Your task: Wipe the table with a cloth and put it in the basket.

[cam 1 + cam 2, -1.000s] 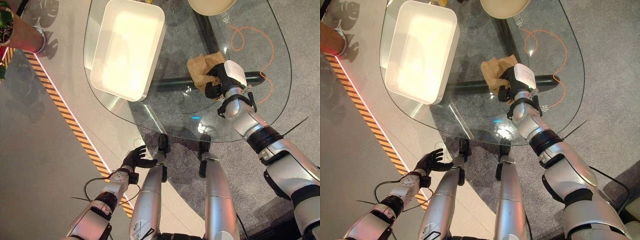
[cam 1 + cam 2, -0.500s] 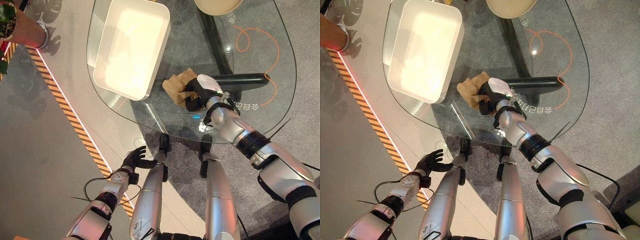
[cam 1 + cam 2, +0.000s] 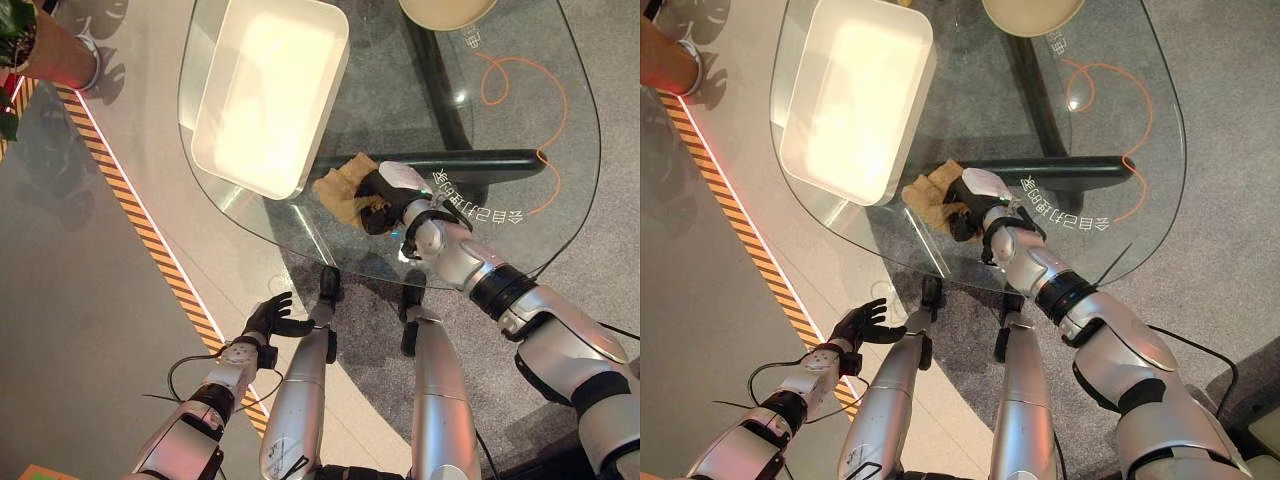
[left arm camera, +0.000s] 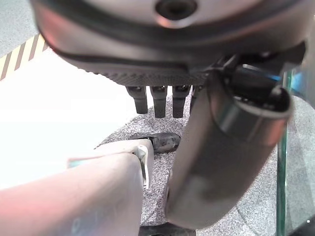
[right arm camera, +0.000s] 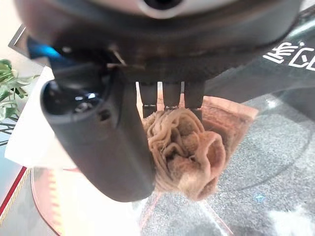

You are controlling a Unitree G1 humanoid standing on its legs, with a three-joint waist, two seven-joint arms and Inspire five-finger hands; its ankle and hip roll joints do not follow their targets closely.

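On the glass table (image 3: 520, 120), the right hand (image 3: 385, 190) curls its fingers around the bunched tan cloth (image 3: 340, 188).

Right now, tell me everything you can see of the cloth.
The cloth is tan and soft-looking, bunched into folds. It lies on the glass table near its front edge, beside the white basket. The right hand is curled on it, pressing it to the glass; part spreads flat past the fingers.

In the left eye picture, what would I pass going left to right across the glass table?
White basket → brown cloth → right hand bunching the cloth → orange printed line.
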